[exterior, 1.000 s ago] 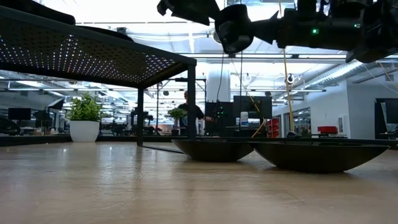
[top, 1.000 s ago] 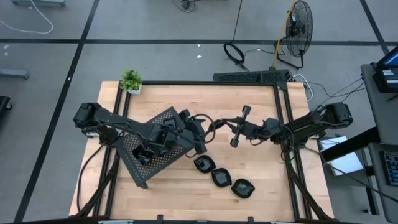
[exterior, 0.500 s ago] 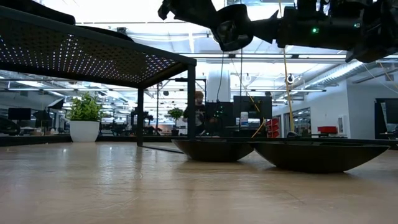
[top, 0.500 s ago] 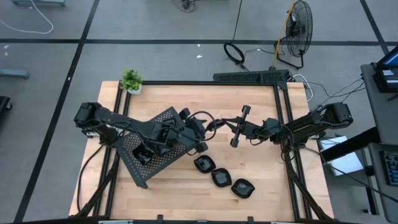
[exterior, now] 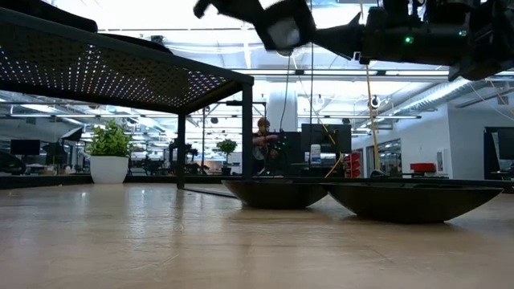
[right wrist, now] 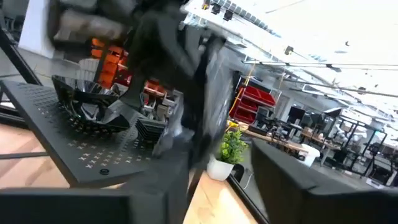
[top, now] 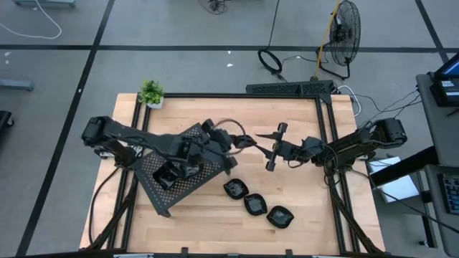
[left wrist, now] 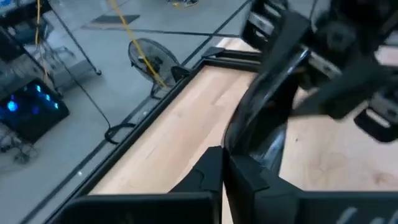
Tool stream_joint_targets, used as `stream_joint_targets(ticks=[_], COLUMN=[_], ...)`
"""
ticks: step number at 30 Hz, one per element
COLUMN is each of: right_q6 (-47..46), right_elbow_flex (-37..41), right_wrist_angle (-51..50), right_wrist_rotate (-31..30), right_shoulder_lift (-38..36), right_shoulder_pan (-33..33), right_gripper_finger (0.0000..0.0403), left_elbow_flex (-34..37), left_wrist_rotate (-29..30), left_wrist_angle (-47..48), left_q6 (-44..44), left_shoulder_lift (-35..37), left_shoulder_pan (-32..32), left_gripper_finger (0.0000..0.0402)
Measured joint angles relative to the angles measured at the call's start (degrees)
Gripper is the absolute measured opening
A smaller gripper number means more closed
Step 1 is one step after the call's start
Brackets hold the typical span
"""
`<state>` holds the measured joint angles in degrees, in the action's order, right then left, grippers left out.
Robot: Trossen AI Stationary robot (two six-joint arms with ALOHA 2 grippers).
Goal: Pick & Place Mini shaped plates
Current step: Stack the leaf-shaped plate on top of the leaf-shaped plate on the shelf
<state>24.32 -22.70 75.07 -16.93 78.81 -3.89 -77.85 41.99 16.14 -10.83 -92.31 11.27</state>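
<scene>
One mini shaped plate point(left wrist: 261, 112), small, black and glossy, hangs on edge high above the table's middle point(exterior: 281, 26). My left gripper point(left wrist: 222, 155) reaches in from the left point(top: 246, 141) and is shut on it. My right gripper point(top: 264, 145) faces it from the right. Its fingers point(right wrist: 292, 180) are spread apart on either side of the plate point(right wrist: 186, 106), and I cannot tell whether they still touch it. Three more plates point(top: 254, 204) rest in a row on the wood near the front. Another plate point(right wrist: 87, 106) sits on the perforated tray. My left gripper pinches the plate's rim point(left wrist: 235, 144) between its two fingers, at the edge nearest that arm. The fingers come from the table's left, slanting a little downward. The plate stands on edge beyond the fingertips, lifted well clear of the table.
The dark perforated tray point(top: 188, 166) stands on legs at the table's left half, under my left arm. A small potted plant point(top: 151, 92) sits at the far left corner. A black frame point(top: 326, 143) borders the table. A person stands in the room far behind point(exterior: 263, 140).
My left gripper has shut on the plate's rim. My right gripper, which was shut on the plate, has spread its fingers. The plate has stayed in the air and rolled a little with my left gripper, shifting slightly up and toward the left arm.
</scene>
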Motion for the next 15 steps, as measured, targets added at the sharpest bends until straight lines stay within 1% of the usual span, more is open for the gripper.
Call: stream_joint_targets(ticks=[3,6,9,13,15], right_q6=[-0.7,-1.2,-1.2,-1.2,-1.2], right_elbow_flex=[0.0,0.0,0.0,0.0,0.0], right_wrist_angle=[-0.6,-1.2,-1.7,-1.7,-1.7], right_wrist_rotate=[-0.5,-1.1,-1.0,-1.0,-1.0], right_shoulder_lift=[0.0,0.0,0.0,0.0,0.0], right_shoulder_pan=[0.0,0.1,0.0,0.0,0.0], right_gripper_finger=[0.0200,0.0229,0.0238,0.0233,0.0228], left_elbow_flex=[-2.2,-3.3,-3.4,-3.4,-3.3], left_wrist_rotate=[-1.7,-5.7,-10.5,-17.3,-17.3], left_wrist_angle=[7.3,17.1,26.3,37.5,42.6], left_q6=[-6.5,-15.6,-24.0,-37.2,-44.4], left_shoulder_lift=[2.9,6.4,10.3,15.2,16.6], left_shoulder_pan=[0.8,1.6,2.7,6.9,10.2], left_gripper_finger=[0.0009,0.0014,0.0005,0.0009,0.0005])
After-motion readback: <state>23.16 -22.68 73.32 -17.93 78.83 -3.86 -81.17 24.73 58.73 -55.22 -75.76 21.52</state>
